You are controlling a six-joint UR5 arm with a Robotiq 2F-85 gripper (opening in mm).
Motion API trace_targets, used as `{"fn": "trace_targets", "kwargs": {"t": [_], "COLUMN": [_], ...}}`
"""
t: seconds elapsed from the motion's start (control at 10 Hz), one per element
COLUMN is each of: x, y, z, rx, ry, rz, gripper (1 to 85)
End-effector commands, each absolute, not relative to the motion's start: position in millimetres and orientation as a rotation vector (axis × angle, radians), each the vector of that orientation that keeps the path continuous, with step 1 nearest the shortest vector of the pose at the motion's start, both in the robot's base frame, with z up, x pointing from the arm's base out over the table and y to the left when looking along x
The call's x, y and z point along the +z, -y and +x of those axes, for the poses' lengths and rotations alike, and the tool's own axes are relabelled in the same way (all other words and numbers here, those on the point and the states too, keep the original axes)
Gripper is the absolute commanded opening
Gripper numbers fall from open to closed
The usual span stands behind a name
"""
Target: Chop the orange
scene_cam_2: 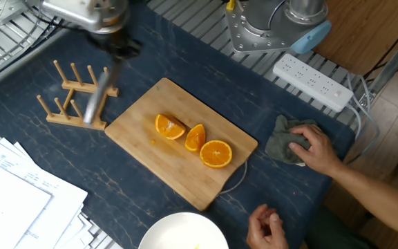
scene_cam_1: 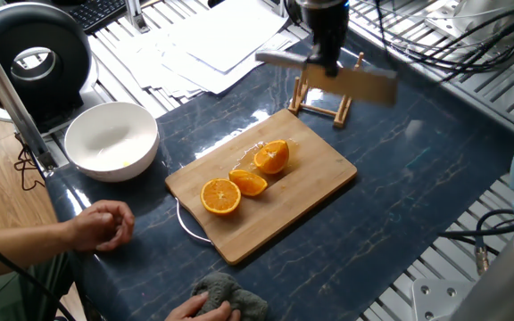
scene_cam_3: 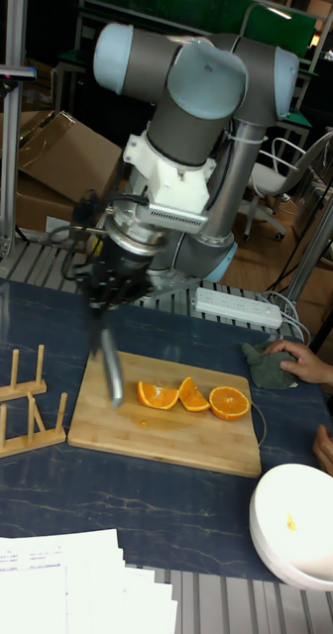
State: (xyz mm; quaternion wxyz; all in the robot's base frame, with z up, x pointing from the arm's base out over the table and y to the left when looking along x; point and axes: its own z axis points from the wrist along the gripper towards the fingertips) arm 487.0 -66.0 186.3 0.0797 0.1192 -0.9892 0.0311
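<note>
Dark marbled table (scene_cam_1: 400, 178), cardboard boxes (scene_cam_3: 57, 158), office chair (scene_cam_3: 276, 163) behind.

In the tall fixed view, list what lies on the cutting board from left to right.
Knife held over the board's left end → chunky orange piece → slim wedge → round half.

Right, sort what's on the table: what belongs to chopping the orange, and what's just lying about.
For the job:
orange
knife held in the claw
cutting board

Lying about:
wooden rack
white bowl
grey cloth
papers
power strip
</note>
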Motion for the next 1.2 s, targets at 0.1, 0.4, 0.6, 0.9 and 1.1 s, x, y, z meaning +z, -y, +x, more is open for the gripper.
{"fn": "trace_targets", "kwargs": {"t": [0.1,0.4,0.6,0.9,1.1], "x": [178,175,168,142,135], "y": [28,-39,-36,-8,-25], "z": [510,511,515,549,547], "rx": [-0.085,-0.311,-0.325,-0.159,-0.205], "ry": [3.023,3.003,2.990,3.061,3.042], "rz": [0.325,0.164,0.109,0.009,0.009], "gripper": [1.3,1.3,1.3,1.3,1.3]}}
